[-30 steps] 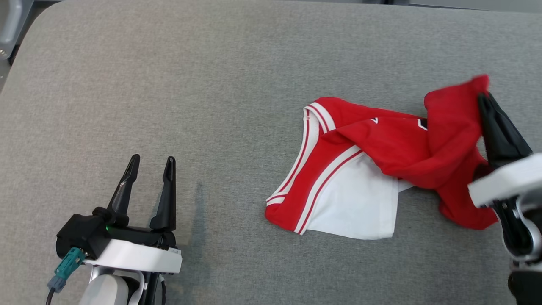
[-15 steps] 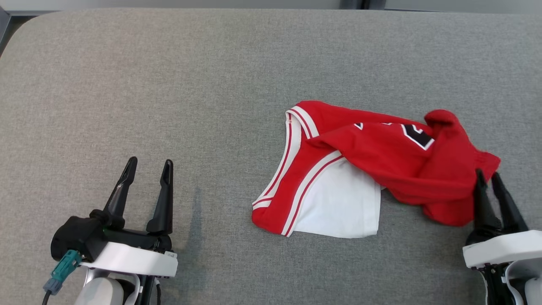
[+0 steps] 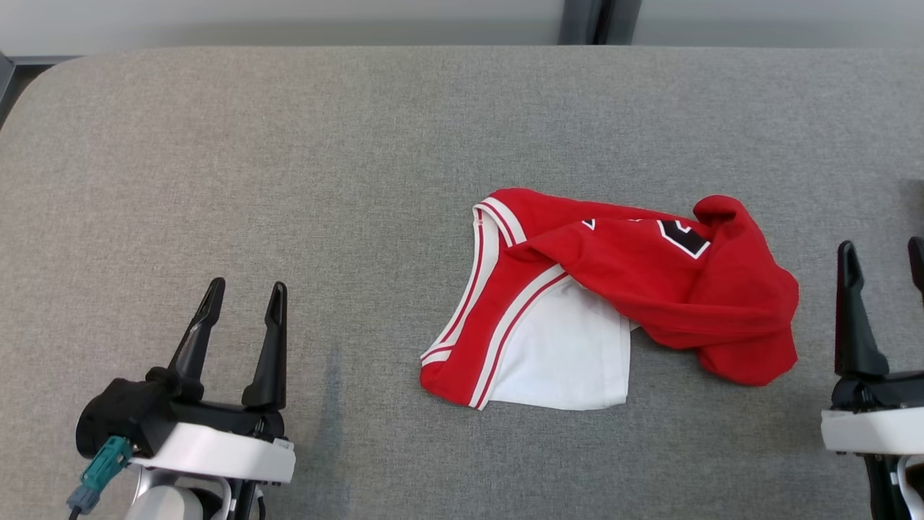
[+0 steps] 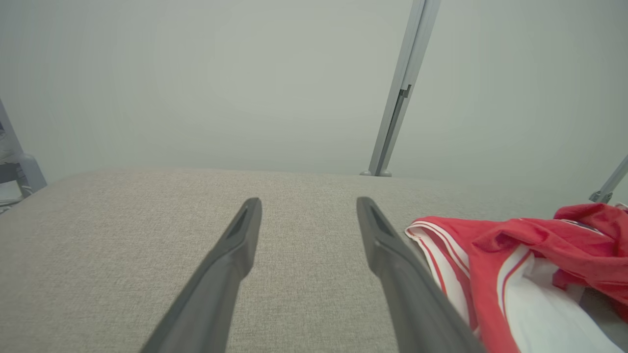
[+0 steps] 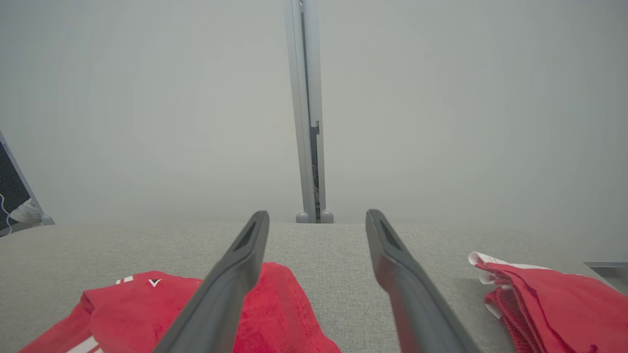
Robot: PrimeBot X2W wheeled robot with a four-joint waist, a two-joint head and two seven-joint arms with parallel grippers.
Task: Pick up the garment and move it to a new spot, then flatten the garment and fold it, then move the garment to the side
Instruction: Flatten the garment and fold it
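Lying crumpled on the counter (image 3: 289, 144), a red garment (image 3: 650, 289) sits between the left gripper (image 3: 246, 286) and right gripper (image 3: 881, 247), both spread apart and empty.

Two red garments (image 3: 650, 289) (image 5: 554, 294), two grippers (image 3: 247, 285) (image 3: 881, 245)

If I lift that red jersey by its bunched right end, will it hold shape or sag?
Likely floppy: the red jersey lies crumpled in soft folds, so it should sag and trail. Probably light: thin cloth, its white panel lying flat. Pushed, it would likely bunch on the grey fabric tabletop rather than slide.
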